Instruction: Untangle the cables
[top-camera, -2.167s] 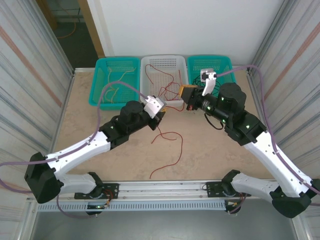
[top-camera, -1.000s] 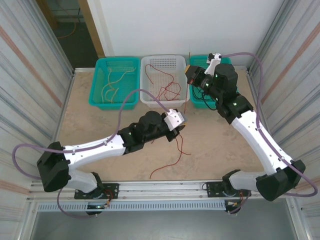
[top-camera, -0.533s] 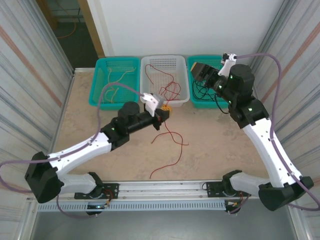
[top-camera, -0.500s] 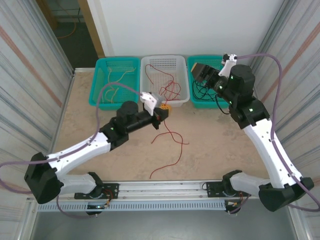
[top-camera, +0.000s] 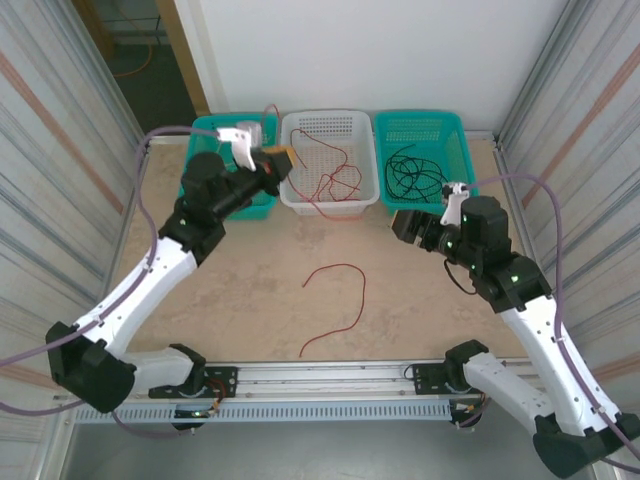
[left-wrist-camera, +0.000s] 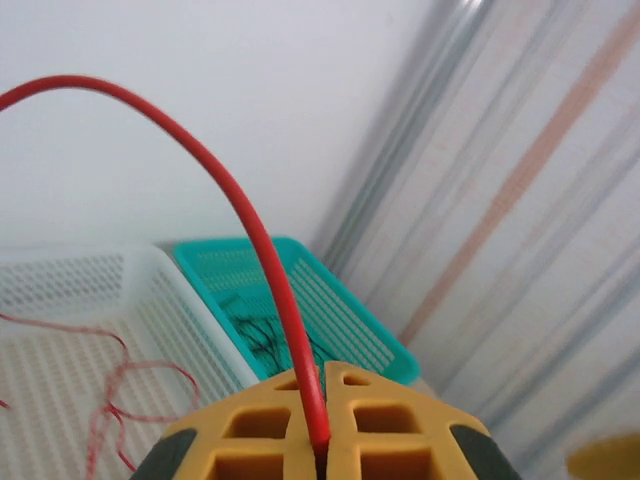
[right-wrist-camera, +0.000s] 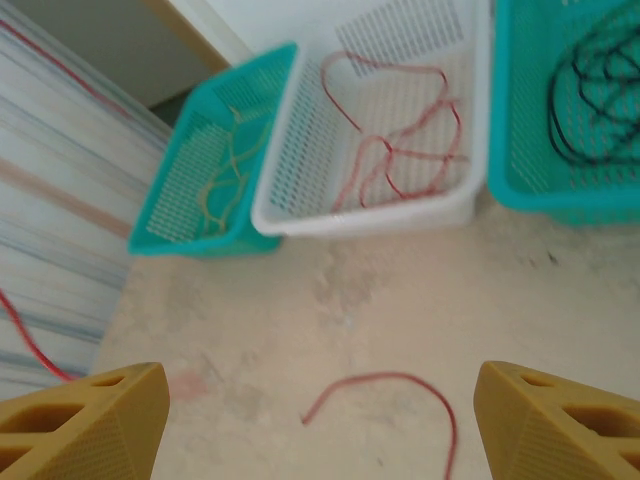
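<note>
While in left gripper (left-wrist-camera: 322, 385), red cable (left-wrist-camera: 245, 215).

The red cable (left-wrist-camera: 251, 230) in the left claw (left-wrist-camera: 322, 400) runs out of view.

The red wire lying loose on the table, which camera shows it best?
The top external view: the loose red wire lies whole, end to end. The right wrist view catches its upper curve, blurred. The left wrist view looks toward the white basket.
</note>
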